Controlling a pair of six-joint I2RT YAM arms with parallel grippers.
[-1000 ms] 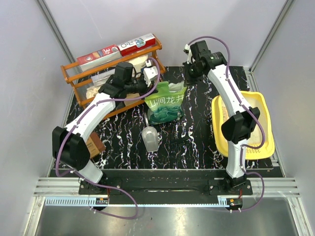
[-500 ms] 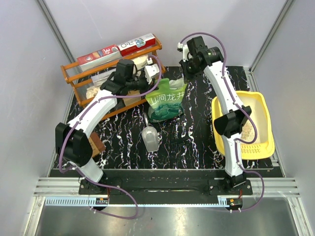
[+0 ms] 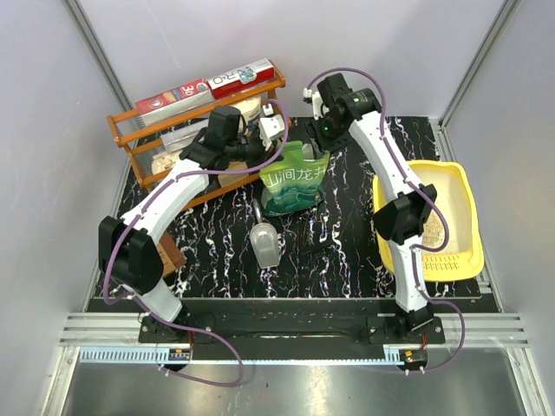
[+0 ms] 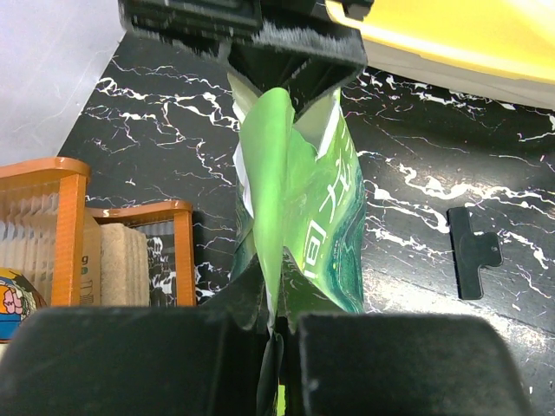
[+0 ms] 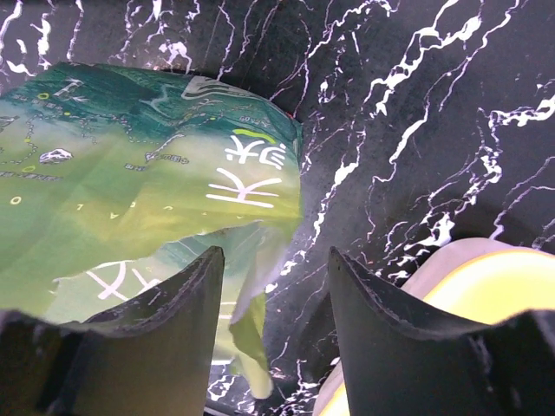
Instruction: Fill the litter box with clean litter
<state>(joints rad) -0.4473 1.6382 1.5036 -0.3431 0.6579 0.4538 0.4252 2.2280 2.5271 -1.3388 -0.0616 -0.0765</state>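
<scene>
The litter box lay well to the right of the green pouch. It had only a thin patch of clean litter on its floor, so I judged the filling far from done. The pouch, presumably holding the rest, stood upright on the tabletop just behind the grey scoop.

Within the last second my right gripper had barely moved from the pouch's top right corner. Its jaws had parted from closed to roughly half open. I took that as letting go of the pouch's mouth. The jaws stood either side of the pouch's torn upper edge without pinching it, and I could not tell whether a finger brushed the film. My left gripper was clamped tight on the pouch's opposite top edge.
</scene>
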